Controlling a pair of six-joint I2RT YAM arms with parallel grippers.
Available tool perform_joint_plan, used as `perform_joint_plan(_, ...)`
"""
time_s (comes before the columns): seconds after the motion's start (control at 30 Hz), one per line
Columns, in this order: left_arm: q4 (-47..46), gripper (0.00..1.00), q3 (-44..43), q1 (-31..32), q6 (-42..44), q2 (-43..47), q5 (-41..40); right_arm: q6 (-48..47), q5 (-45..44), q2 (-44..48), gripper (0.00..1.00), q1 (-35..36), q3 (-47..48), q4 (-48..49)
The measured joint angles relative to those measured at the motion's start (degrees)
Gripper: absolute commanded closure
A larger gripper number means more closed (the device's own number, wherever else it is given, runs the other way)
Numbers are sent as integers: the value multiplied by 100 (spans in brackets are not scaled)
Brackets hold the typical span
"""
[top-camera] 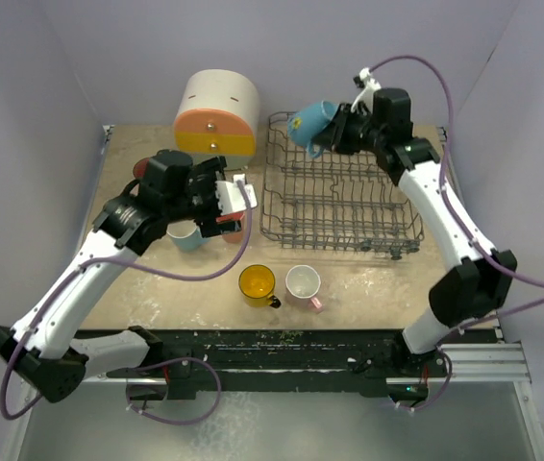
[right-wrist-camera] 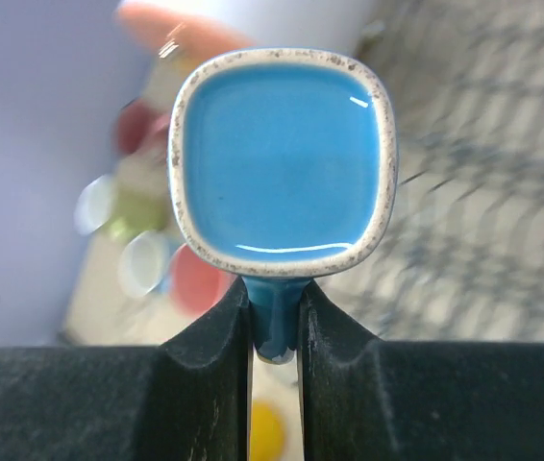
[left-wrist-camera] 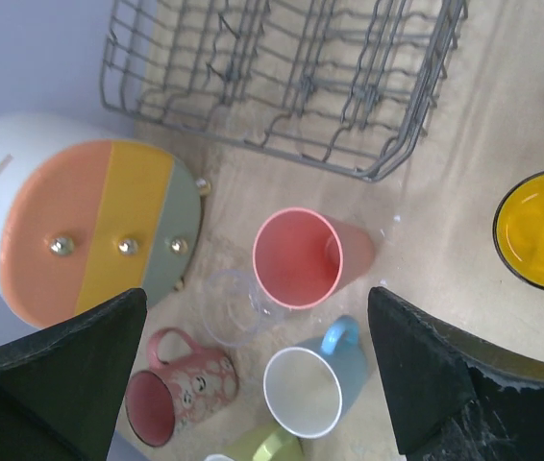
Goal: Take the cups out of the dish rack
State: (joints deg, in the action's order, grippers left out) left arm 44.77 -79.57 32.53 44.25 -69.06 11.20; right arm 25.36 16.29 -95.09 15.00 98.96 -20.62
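One blue cup (right-wrist-camera: 284, 158), handle pinched in the right gripper (right-wrist-camera: 274, 307), hangs over the rack (top-camera: 339, 197); left gripper (left-wrist-camera: 256, 305) stands wide open, empty, above a pink cup (left-wrist-camera: 296, 257).

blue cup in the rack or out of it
Out. The right tool grips the blue cup by its handle, and the top view shows it held tipped above the far left corner of the rack.

I saw the cabinet (top-camera: 216, 113) behind-left of the dish rack (top-camera: 339, 197), a cup (top-camera: 309, 123) above the rack's far-left corner, a cluster of cups (left-wrist-camera: 298, 257) left of it, and two cups (top-camera: 257, 283) (top-camera: 303, 284) side by side before it.
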Motion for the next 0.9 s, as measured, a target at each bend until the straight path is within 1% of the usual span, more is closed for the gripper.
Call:
perform_joint_plan(0.13,-420,1,334,11,188,516,354,1088,1123,1010,100,214,-1556,748)
perform_joint_plan(0.27,-787,1,350,11,199,693,577,2295,1869,1871,100,267,-2806,1716)
perform_joint_plan(0.4,-920,0,422,9,205,887,807,3620,2297,2647,100,424,-4015,3115)
perform_joint_plan(0.5,-916,0,450,11,251,1054,1005,4627,2476,3010,100,688,-4843,4251)
perform_joint_plan(0.67,-892,4,398,11,317,1224,1270,5705,2465,3104,100,1217,-5453,5362)
perform_joint_plan(0.73,-870,6,330,11,337,1228,1342,5943,2367,3171,100,1405,-5549,5595)
perform_joint_plan(0.83,-859,12,271,11,337,1241,1445,6201,2214,3311,100,1670,-5593,5941)
perform_joint_plan(0.9,-848,14,225,11,321,1250,1523,6317,2146,3388,100,1803,-5593,6153)
